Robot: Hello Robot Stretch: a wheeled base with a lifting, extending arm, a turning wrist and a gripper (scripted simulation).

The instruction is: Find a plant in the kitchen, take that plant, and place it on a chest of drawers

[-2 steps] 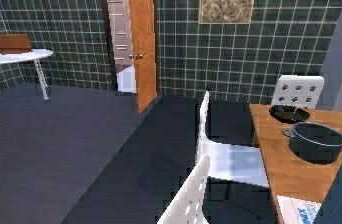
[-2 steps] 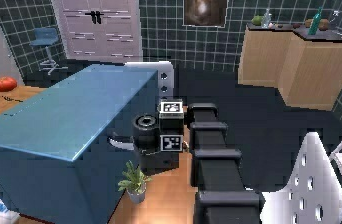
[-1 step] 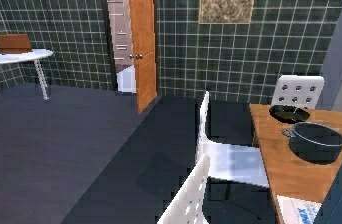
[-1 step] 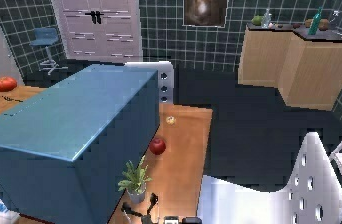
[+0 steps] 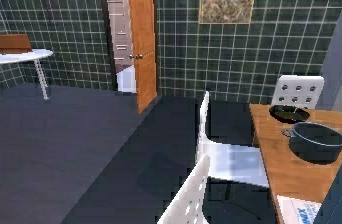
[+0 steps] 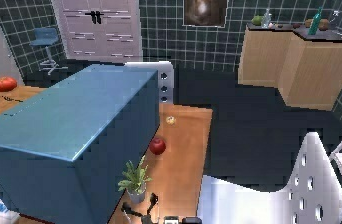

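Plant [image 6: 134, 179] on wooden surface [image 6: 189, 150], arm side view lower centre, beside blue box [image 6: 69, 130]; red ball [image 6: 157, 145] just above. Jaws below plant, bottom edge; holding anything: cannot tell.

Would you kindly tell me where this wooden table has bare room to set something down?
Bare wood runs between the blue box and the table's chair-side edge, right of the round red thing. Around the small plant it is crowded.

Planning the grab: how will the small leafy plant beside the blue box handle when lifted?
The plant looks small, so probably light. Its thin, spreading leaves would likely bend rather than bear a grip. Standing close beside the blue box, it may tip if pushed sideways.
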